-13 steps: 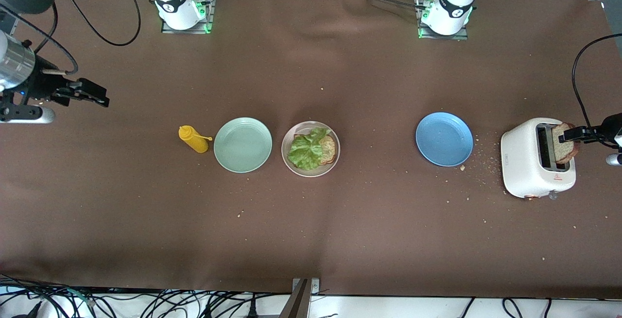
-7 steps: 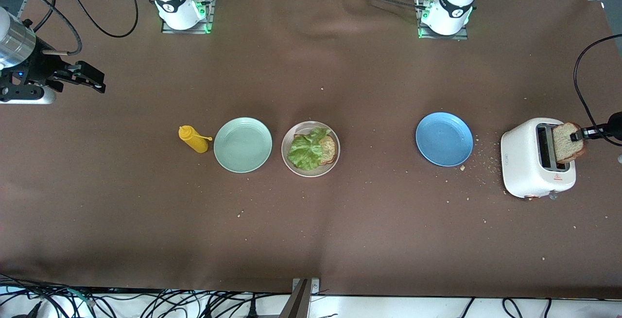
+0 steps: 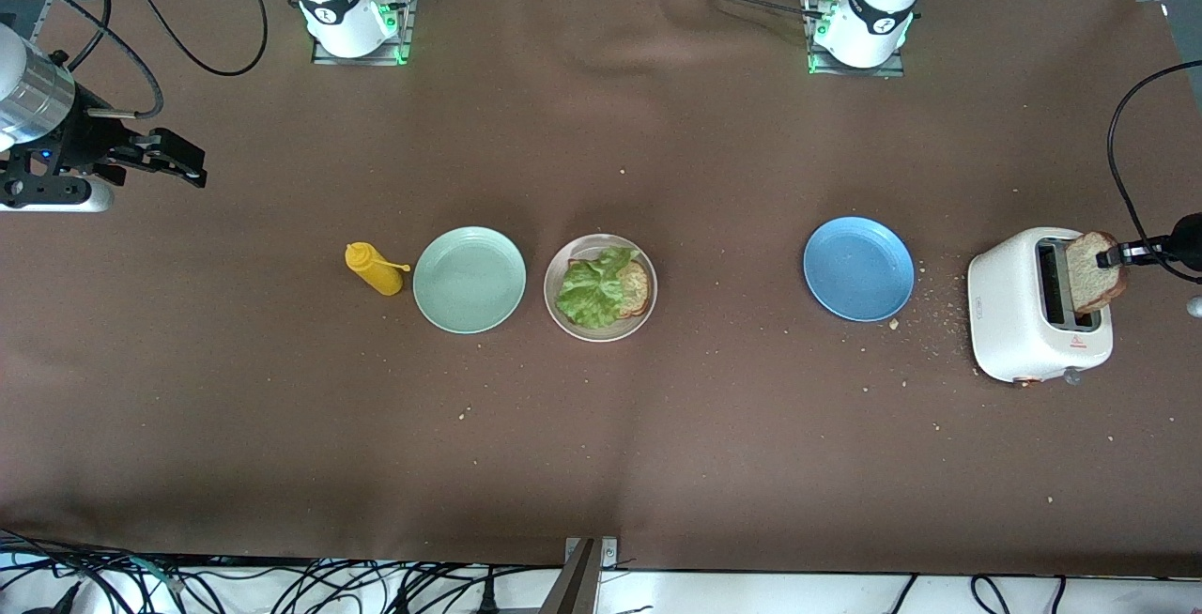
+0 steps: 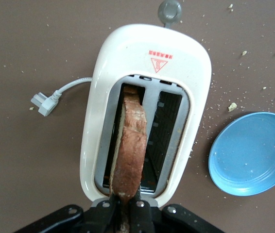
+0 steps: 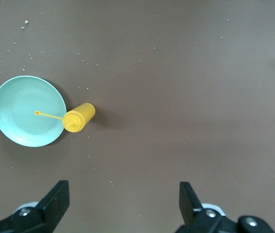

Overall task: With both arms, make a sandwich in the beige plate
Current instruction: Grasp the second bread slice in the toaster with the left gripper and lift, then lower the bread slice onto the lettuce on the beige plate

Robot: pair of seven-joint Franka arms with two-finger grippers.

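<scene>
Beige plate [image 3: 554, 309] holds toast and lettuce [image 3: 590, 293]. We judge only the top slice [image 3: 1094, 273] left: left pincer [image 3: 1117, 255] pinching it over the toaster [image 3: 1014, 323]; right pincer [image 3: 178, 168] waits, spread.

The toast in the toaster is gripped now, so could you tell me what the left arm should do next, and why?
Probably lift straight up: the left gripper is shut on the toast slice, whose lower part still sits in the toaster slot.
</scene>
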